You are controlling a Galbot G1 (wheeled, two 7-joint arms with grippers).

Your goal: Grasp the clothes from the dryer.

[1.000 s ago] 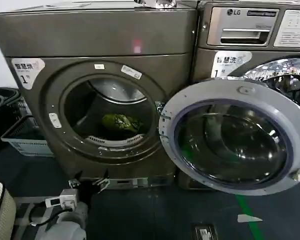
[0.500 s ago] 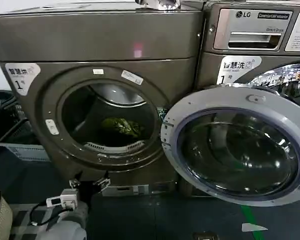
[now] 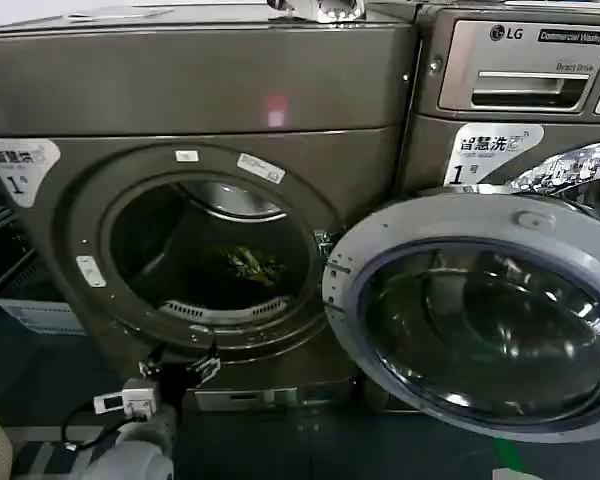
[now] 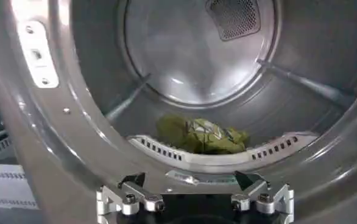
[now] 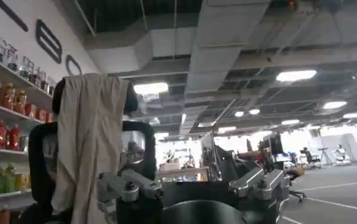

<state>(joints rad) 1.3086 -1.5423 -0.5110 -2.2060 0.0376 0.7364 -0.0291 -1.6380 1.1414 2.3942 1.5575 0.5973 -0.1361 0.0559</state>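
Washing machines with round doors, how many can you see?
2. The dark bronze-grey dryer with its round drum mouth stands on the left, door open. The grey LG machine stands beside it on the right, partly behind the swung-open round door.

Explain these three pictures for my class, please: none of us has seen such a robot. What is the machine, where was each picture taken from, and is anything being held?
The robot has two arms, each ending in a gripper, and three cameras. The head view looks forward and down at the dryer, a big bronze-grey machine whose round door is swung open to the robot's right. Beside it stands a washer with an LG logo. Inside the drum lie the clothes, a small yellow-green bundle.

The left wrist view comes from a camera on the left arm. It looks straight into the drum at the clothes, with the left gripper open, just outside the drum's mouth. In the head view that left gripper sits low before the dryer.

The right wrist view points away, at a ceiling and shelves; the right gripper is open too. Nothing is held yet.
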